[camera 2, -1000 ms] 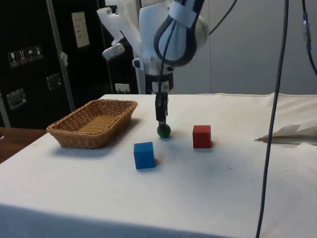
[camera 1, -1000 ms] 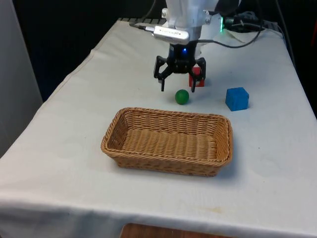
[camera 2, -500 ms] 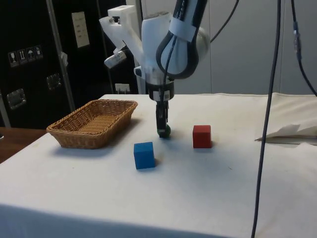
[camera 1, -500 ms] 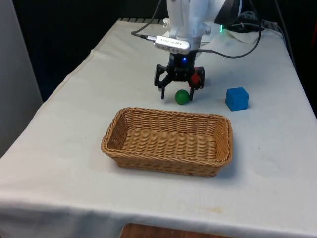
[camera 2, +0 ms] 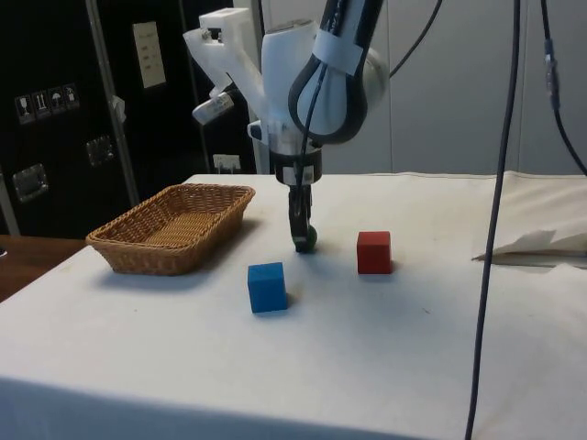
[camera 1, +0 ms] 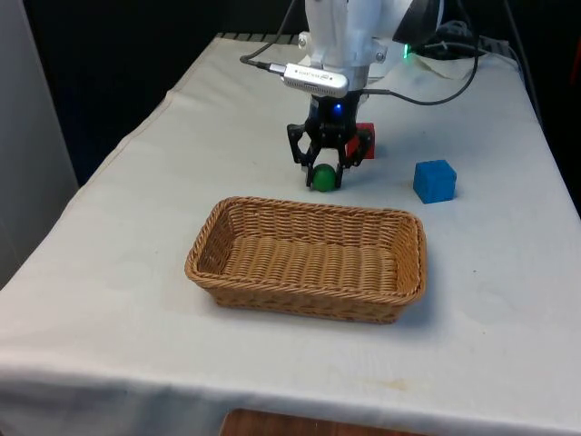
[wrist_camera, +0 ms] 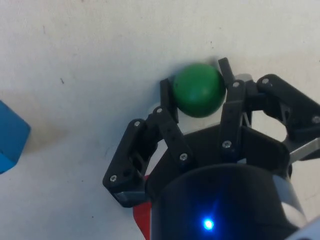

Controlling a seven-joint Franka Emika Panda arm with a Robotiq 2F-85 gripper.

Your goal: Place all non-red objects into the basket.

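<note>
Wrist view: the pincer grips the green ball on the bench; lift straight, clearing the basket rim just beyond.

We see the white arm reaching steeply down over the table, wrist vertical. Its black gripper points straight down, low at the cloth, both fingers drawn in and pressing a green ball between them

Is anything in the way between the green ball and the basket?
Nothing visible. The gripper is closed on the green ball, and only bare cloth lies between it and the basket's near rim.
</note>
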